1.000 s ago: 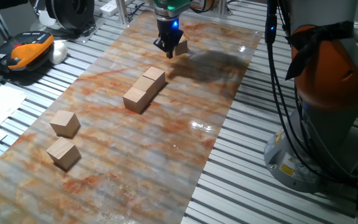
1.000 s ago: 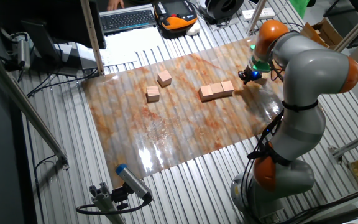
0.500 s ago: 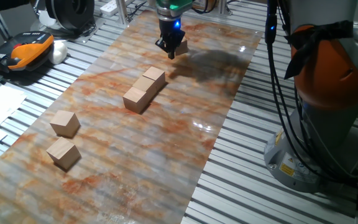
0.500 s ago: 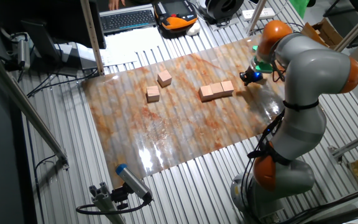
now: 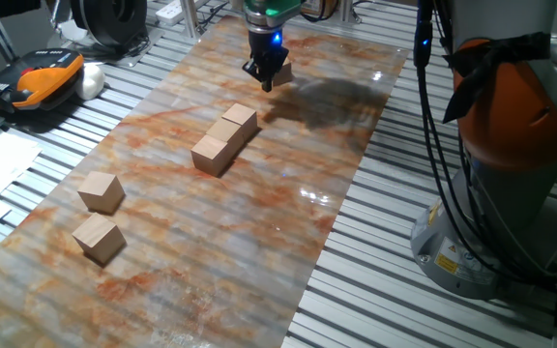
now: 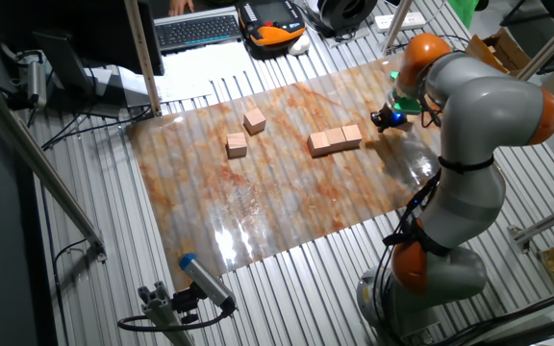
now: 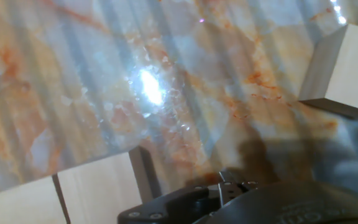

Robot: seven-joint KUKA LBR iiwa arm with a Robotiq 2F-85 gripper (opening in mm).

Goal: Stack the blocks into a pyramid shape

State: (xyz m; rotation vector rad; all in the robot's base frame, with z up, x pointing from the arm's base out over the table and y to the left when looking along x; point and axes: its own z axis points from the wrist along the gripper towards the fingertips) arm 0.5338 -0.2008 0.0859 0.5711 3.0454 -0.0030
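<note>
Six tan wooden blocks countable on the marbled sheet [image 5: 288, 193], no pyramid shape built, nothing stacked. Three blocks touching end to end in a short row mid-sheet: nearer one, middle one, farther one [image 5: 239, 121]; same three seen from the opposite side [image 6: 321, 143] [image 6: 349, 135]. Two more lying apart toward the near end: one [image 5: 100, 190] and another [image 5: 98, 238], separated by a small gap; the same two in the other fixed view [image 6: 254, 120] [image 6: 237, 144]. Sixth block [image 5: 281, 72] at the far end, partly hidden just behind the gripper [image 5: 263, 81]; whether touching, impossible to say. Gripper [image 6: 385, 119] hanging low over the sheet at that far end. Fingers dark and small in both fixed views; spread or pinched, cannot be made out, and nothing visibly held. In the hand view, one block [image 7: 344, 71] at upper right, two of the touching three [image 7: 61, 193] at lower left, black gripper body along the bottom edge.

Against half a second ago: blocks unmoved, gripper in almost the same spot. Against a second ago: gripper barely shifted.
</note>
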